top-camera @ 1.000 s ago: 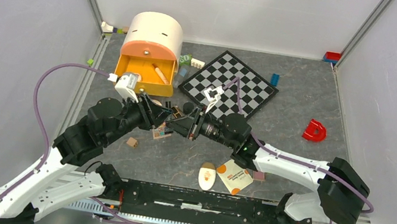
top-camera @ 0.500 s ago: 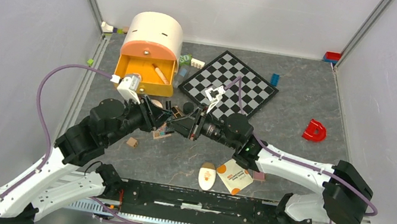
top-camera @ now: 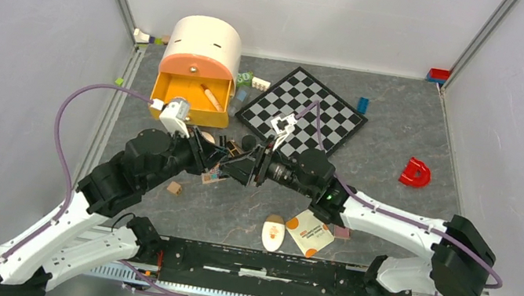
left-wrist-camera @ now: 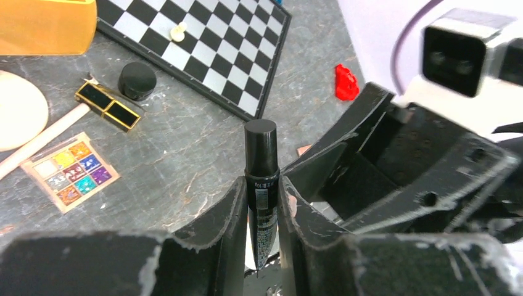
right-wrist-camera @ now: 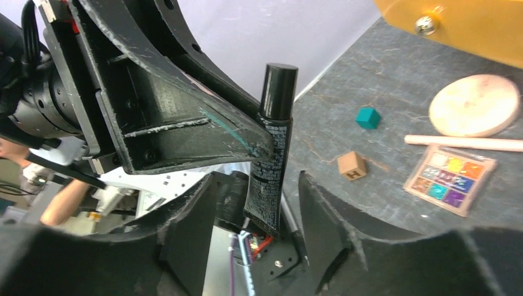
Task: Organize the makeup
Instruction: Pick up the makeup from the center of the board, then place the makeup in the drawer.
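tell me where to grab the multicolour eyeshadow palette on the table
Likely best: come straight down from above and pinch the eyeshadow palette across the two opposite edges that run away from the cream stick. It lies flat and thin, so only its edges offer purchase, and the stick crowds one side.

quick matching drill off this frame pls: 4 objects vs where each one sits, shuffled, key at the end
Objects
1. black tube
2. eyeshadow palette
3. cream game piece
4. red letter D

Places
A. on a square of the chessboard
B. on the table, toward the right-hand wall
C. clamped between the fingers of the left gripper
D. flat on the table, beside a pale wooden handle

Pairs: 1-C, 2-D, 3-A, 4-B
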